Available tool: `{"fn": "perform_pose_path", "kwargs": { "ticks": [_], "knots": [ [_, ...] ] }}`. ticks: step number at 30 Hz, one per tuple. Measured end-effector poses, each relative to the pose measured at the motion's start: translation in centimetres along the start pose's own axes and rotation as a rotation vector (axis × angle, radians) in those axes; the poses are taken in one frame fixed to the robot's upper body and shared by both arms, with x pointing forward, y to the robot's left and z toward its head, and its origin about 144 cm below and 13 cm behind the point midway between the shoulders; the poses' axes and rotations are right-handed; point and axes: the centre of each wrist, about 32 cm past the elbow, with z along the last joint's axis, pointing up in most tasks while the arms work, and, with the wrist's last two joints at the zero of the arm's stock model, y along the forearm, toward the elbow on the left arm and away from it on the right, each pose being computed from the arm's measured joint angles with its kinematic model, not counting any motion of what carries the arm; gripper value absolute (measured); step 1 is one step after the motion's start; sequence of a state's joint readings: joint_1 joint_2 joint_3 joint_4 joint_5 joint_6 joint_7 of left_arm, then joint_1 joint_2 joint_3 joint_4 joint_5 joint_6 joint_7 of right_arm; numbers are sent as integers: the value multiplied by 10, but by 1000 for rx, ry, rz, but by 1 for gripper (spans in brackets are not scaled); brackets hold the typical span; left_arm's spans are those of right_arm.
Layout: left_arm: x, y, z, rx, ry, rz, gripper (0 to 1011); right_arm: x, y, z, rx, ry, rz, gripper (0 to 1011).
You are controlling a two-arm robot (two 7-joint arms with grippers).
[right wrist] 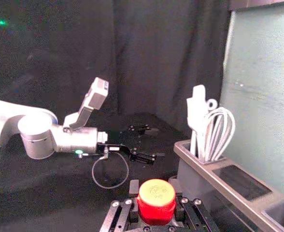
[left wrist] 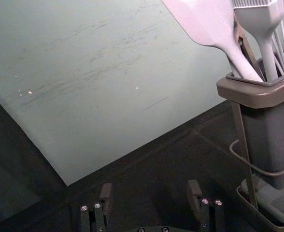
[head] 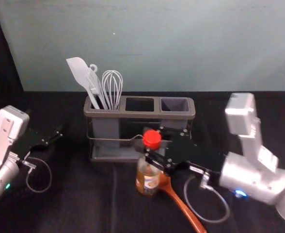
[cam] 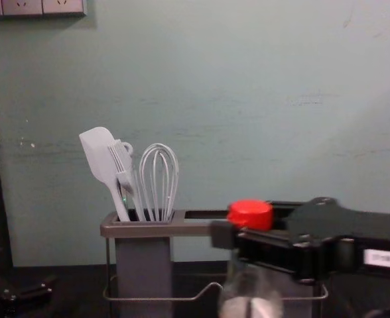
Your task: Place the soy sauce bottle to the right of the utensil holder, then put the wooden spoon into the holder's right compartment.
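Utensil holder [head: 138, 115], far centre; right compartment [head: 175, 105] awaits the spoon. Right gripper [right wrist: 154, 188], holder's near side: jaws pinching soy sauce bottle [head: 148, 180]; placement in hand, carry rightward next. Left gripper [left wrist: 150, 189], left: idle, jaws spread. Wooden spoon [head: 184, 208], near: bowl partly hidden, handle end cut off. Bottle's base contact: unclear.

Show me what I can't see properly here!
Wooden spoon's bowl: head view, partly behind the soy sauce bottle.
Spoon handle's end: head view, cut off by bottom edge.
Bottle's neck: head view, partly behind the right gripper.
Label's words: head view, too small to read.
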State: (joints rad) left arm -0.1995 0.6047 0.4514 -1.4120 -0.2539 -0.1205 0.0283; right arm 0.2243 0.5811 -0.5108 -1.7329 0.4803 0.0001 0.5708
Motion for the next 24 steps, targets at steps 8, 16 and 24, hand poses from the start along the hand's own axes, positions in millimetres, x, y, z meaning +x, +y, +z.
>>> {"fn": "perform_pose_path", "kwargs": {
  "ticks": [8, 16, 24],
  "knots": [
    [0, 0, 0, 0, 0, 0, 1011, -15, -45, 8, -6, 14, -62, 386],
    [0, 0, 0, 0, 0, 0, 1011, -23, -87, 14, -53, -9, -177, 386],
    [0, 0, 0, 0, 0, 0, 1012, -11, -108, 8, -70, 11, -296, 386]
  ]
}}
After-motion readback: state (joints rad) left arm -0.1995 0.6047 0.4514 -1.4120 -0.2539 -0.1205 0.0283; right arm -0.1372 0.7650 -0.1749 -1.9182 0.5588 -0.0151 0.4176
